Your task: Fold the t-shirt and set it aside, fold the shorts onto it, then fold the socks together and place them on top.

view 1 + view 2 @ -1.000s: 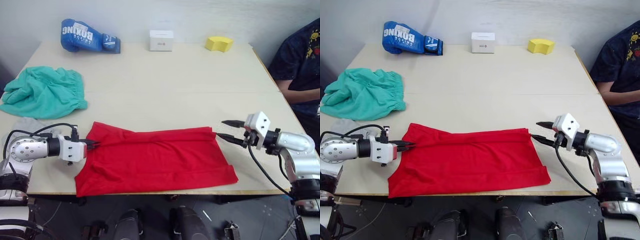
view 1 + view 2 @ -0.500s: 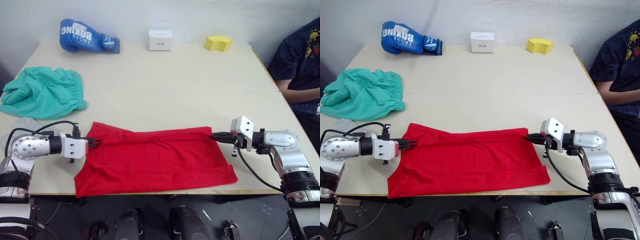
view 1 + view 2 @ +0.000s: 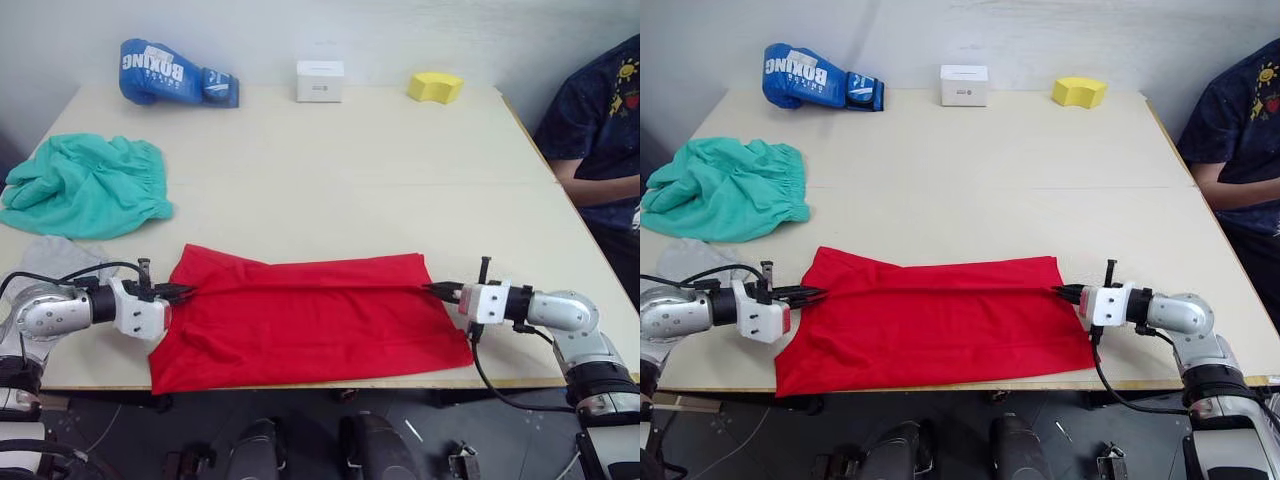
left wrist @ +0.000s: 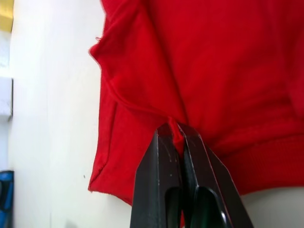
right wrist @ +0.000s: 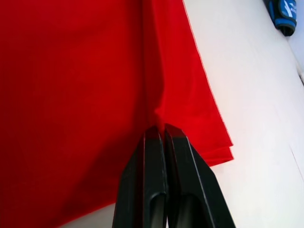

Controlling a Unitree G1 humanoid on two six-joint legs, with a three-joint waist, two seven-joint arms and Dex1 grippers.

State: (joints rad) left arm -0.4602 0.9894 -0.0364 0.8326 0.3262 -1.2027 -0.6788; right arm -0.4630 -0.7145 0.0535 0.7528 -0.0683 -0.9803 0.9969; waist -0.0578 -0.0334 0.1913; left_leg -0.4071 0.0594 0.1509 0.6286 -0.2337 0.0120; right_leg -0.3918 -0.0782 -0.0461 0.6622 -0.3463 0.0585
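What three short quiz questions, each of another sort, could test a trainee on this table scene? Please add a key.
1. True or false: the right gripper is open above the t-shirt.
2. What is the left gripper pinching? A) the shorts B) the t-shirt C) the socks
3. Fill in: the blue boxing glove lies at the table's far ____ corner.

Key: 1 false, both grippers are shut on the t-shirt's opposite edges. 2 B. 3 left.

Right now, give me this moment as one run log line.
stage: t-shirt fold | left gripper: shut on t-shirt | right gripper: shut on t-shirt | shorts: untouched
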